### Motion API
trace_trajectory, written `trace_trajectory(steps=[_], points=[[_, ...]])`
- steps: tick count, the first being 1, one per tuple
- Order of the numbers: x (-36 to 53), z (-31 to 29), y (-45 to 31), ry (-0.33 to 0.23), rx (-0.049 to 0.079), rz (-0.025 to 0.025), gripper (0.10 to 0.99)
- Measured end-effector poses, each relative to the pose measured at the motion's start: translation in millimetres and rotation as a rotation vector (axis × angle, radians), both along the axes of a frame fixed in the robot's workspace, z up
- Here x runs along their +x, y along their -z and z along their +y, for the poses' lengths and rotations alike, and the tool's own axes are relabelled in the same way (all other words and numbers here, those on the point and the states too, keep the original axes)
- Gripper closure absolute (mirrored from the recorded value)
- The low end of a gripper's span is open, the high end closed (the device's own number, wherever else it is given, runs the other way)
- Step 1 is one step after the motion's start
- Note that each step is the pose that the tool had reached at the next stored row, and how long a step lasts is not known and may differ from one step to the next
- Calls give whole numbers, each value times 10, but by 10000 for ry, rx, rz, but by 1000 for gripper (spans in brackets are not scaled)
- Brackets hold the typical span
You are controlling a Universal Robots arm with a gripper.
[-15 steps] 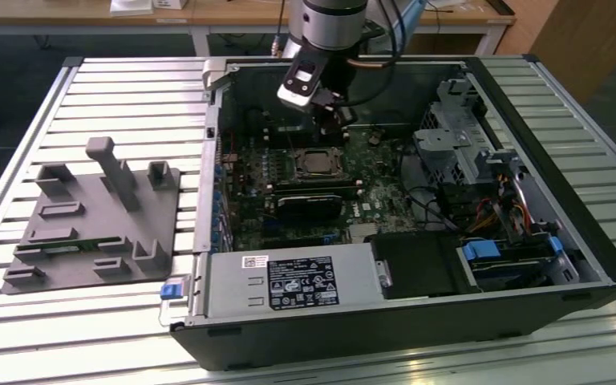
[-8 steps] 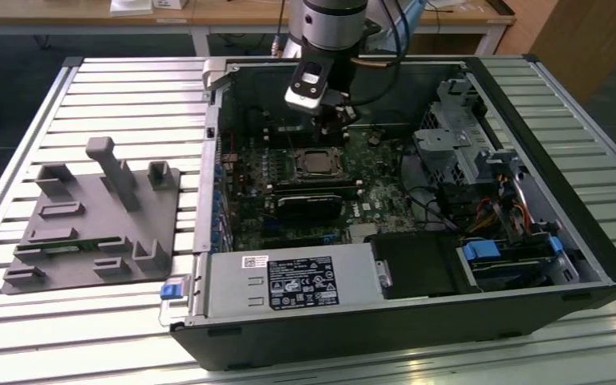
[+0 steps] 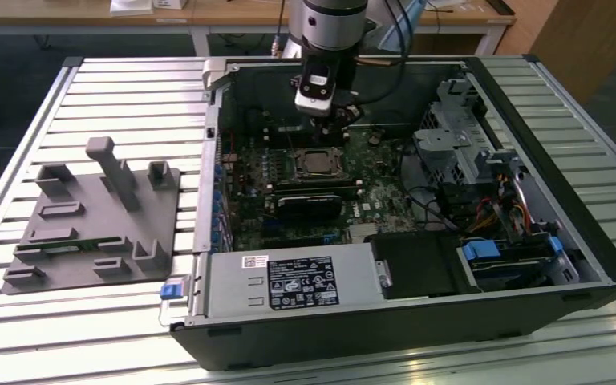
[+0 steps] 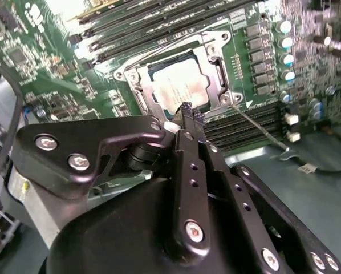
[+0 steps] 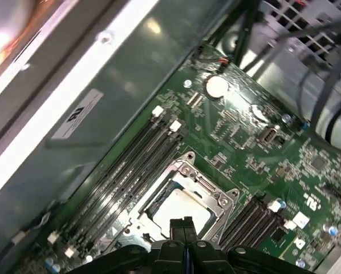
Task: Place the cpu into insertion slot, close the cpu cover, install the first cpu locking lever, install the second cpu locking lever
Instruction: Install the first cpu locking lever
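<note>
Slatted metal table (image 3: 30, 120) across the foreground, bright light glinting off its ribs at the near edge. Behind it runs a pale wooden desk (image 3: 233, 14) on white legs (image 3: 198, 40), with dark grey floor (image 3: 19, 56) beneath. A wooden panel (image 3: 581, 40) stands at the exterior view's right.
</note>
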State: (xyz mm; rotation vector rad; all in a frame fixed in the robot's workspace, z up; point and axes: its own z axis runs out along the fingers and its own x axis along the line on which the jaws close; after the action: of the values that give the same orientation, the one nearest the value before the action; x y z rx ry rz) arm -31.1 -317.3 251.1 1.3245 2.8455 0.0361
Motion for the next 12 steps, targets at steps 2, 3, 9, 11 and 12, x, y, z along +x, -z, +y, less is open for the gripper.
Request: trace_trajectory(steps=[2,3,9,11,12], points=[[0,0,0,-359,1,0,980],[0,0,0,-539,0,0,980],[0,0,1,-1629,1,0,980],[0,0,1,-2004,0,0,980],[0,0,1,-2185,0,0,980]])
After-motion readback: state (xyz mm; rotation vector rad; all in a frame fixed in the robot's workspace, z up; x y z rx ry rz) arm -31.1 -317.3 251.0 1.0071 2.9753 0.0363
